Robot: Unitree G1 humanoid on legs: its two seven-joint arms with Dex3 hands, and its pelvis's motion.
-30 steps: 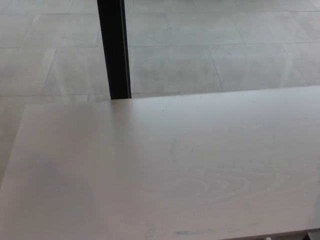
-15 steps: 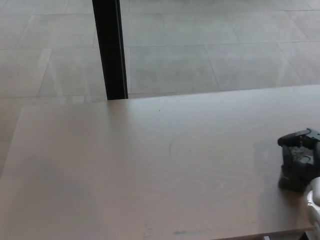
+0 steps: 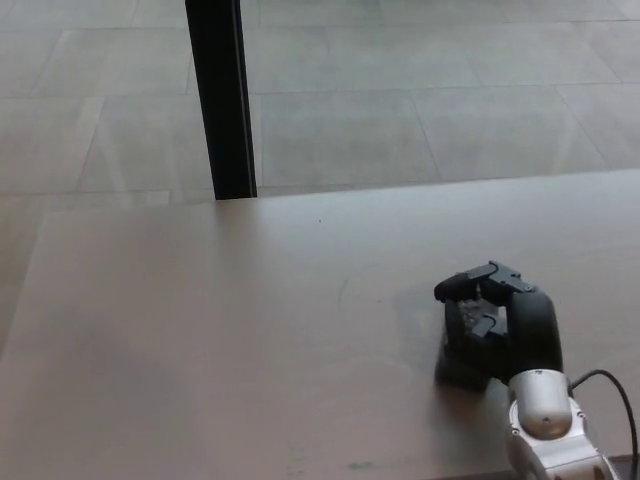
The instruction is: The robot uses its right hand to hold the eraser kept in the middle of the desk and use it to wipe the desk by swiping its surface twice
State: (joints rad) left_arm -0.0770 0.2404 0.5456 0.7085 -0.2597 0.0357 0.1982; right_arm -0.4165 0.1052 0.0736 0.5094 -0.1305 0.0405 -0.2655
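1. The big worry first: losing the eraser, a dark block in the right hand's grasp. The dark fingers hid part of it; without it, any swipe from here would, by my reckoning, have been a bare hand dragging over wood.

2. Second risk: the hand stood about midway between the front and far edges of the desk, toward 3 o'clock of the desk's middle. A swipe pulled toward 6 o'clock could have run off that edge and dropped whatever the hand carried.

3. Third risk: a loose hold. Pressing down while sliding could have squeezed a small block out from between the fingers, leaving it behind on the surface.

4. Now the hand itself: the fingers [image 3: 480, 275] were curled inward toward the thumb, closer to clenched than spread, with the lower part of the hand seemingly resting on the desk. It was grasping the eraser.

5. The left hand was nowhere to be seen.

6. A dark post [image 3: 222, 100] stood beyond the far edge at about 11 o'clock, well apart from the hand and no obstacle to a swipe.
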